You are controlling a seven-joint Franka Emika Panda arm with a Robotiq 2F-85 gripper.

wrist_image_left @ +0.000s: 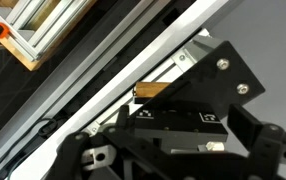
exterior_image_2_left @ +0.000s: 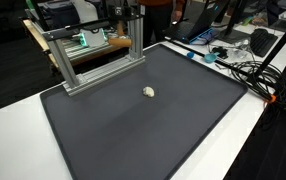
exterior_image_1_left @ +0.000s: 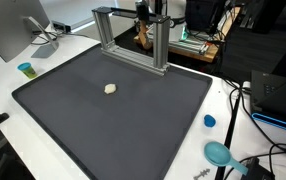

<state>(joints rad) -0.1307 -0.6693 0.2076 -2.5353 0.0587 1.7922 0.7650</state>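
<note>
Where the white worktop (exterior_image_1_left: 1, 92) comes nearest the camera in an exterior view, a teal scoop (exterior_image_1_left: 218, 152) lies at the near corner, with a small blue cap (exterior_image_1_left: 209, 121) just beyond it along the same edge. A dark grey mat (exterior_image_1_left: 103, 130) covers most of the worktop. A small pale lump (exterior_image_1_left: 110, 88) lies alone near the middle of the mat, well apart from everything else. A teal cup (exterior_image_1_left: 25, 69) stands on the bare worktop by the side edge, below a monitor (exterior_image_1_left: 13, 28) at the far corner. At the far edge of the mat stands the aluminium frame (exterior_image_1_left: 133, 57), seen in both exterior views. It is silver, built of square slotted extrusion, with two uprights joined by a top crossbar and a base rail, forming an upright rectangular gate. The frame runs along the far edge and is matt, with its corners squared. The gripper (exterior_image_1_left: 151, 12) hangs above the frame. In the wrist view its black body fills the lower part of the picture, close against the slanting silver rails. A small tan block (wrist_image_left: 151, 90) shows there beside a rail. The fingers are fully parted, and they grip nothing.
</note>
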